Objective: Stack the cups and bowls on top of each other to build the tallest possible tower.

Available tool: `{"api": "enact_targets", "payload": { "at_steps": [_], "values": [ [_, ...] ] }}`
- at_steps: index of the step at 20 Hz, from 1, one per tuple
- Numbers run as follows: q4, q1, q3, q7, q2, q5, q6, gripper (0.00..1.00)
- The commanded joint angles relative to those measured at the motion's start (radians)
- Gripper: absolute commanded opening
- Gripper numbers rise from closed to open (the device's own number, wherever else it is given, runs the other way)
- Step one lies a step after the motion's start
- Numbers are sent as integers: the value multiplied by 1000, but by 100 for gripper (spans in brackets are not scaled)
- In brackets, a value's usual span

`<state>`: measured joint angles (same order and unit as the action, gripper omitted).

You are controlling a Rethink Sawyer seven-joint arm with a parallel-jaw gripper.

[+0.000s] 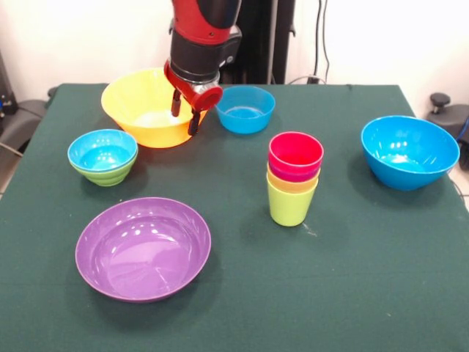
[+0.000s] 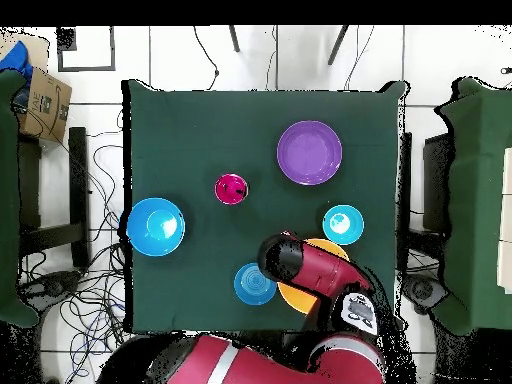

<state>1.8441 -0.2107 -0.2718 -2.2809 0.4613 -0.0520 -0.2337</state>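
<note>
Table (image 1: pixel 366 293), dark green cloth, holds everything. Arm (image 1: pixel 204 29) comes down at far left-centre; gripper (image 1: pixel 186 112) hangs w/ fingers fully open, empty, right at the near-right rim of the lg yellow-orange bowl (image 1: pixel 143 106). That's the key relation: the rim sits between the fingers, one inside the bowl and one outside.

Wide purple bowl (image 1: pixel 143 248) lies near-left, well apart. Lg blue bowl (image 1: pixel 409 150) far right. Small blue bowl (image 1: pixel 245 108) just right of gripper, close, could get bumped on a swing. Another small blue bowl (image 1: pixel 102 150) sits nested in the green bowl (image 1: pixel 108 176), left.

Tower (image 1: pixel 293 180) centre-right, upright: lime green cup lowest, yellow, magenta, red on top. Path from gripper to it looks clear.
</note>
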Motion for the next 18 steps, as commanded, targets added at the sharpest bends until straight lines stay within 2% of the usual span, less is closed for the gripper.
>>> {"api": "enact_targets", "payload": {
  "at_steps": [1, 10, 18],
  "values": [
    [0, -16, 139, -69, -63, 29, 74, 100],
    [-25, -15, 148, -69, -96, 23, 96, 100],
    [-27, -6, 138, -70, -94, 23, 83, 100]
  ]
}}
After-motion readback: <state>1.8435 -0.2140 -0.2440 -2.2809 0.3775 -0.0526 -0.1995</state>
